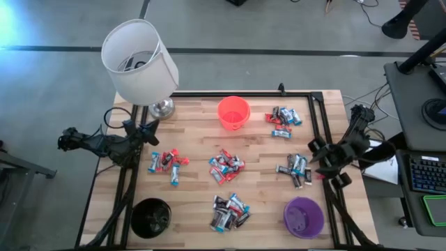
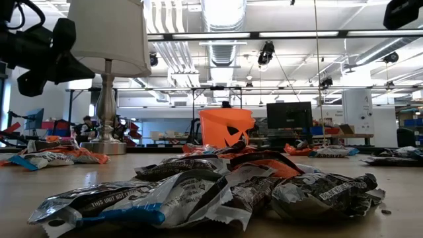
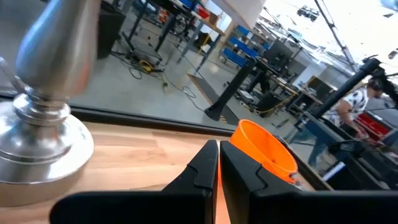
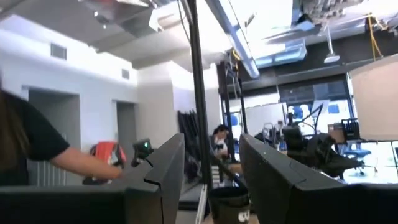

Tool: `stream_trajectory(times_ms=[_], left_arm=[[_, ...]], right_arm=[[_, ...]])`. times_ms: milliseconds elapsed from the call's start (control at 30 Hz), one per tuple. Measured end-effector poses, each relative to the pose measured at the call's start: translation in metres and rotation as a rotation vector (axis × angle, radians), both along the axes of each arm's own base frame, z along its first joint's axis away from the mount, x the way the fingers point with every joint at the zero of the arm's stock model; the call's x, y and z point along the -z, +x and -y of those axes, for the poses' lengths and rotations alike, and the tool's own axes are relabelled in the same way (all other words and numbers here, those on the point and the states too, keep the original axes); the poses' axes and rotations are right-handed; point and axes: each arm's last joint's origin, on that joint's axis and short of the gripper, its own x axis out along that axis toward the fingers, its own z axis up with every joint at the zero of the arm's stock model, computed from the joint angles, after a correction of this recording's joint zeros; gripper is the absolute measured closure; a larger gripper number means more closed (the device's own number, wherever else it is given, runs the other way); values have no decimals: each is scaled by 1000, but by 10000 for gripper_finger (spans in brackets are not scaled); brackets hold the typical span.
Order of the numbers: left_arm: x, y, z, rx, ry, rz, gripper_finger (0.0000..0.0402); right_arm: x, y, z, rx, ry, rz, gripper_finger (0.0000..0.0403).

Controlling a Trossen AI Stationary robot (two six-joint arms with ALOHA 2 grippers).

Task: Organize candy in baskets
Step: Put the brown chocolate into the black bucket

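Wrapped candies lie in several heaps on the wooden table: one (image 1: 167,162) by my left gripper, one (image 1: 226,166) in the middle, one (image 1: 230,213) near the front edge, and two (image 1: 286,120) (image 1: 296,169) on the right. The orange basket (image 1: 233,111) stands at the far middle, the black basket (image 1: 151,216) near left and the purple basket (image 1: 304,216) near right. My left gripper (image 1: 148,130) hovers at the left edge beside the lamp base, shut (image 3: 217,168). My right gripper (image 1: 315,152) hovers at the right edge beside a candy heap, open (image 4: 211,168), holding nothing.
A lamp with a large white shade (image 1: 139,63) and a silver base (image 1: 162,107) stands at the far left corner, close to my left gripper. A black frame rail (image 1: 244,93) runs around the table. A person's dark sleeve (image 4: 31,143) shows beyond the table.
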Motion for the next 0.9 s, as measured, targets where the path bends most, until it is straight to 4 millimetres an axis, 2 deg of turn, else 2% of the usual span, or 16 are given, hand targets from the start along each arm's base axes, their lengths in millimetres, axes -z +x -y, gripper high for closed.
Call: stream_trajectory(times_ms=[300, 600, 767, 833, 900], left_arm=[[0, 0, 0, 2, 0, -1, 402], [0, 0, 0, 5, 5, -9, 402], [0, 0, 0, 6, 7, -13, 402], [0, 0, 0, 6, 7, -13, 402], [0, 0, 0, 7, 7, -13, 402]], right_arm=[[-9, -3, 3, 42, -32, 77, 257], [-21, -5, 6, 27, 38, 81, 257], [-22, -5, 7, 113, -93, 128, 257], [-27, -6, 9, 182, -159, 158, 257], [-36, -9, 12, 198, -144, 181, 257]])
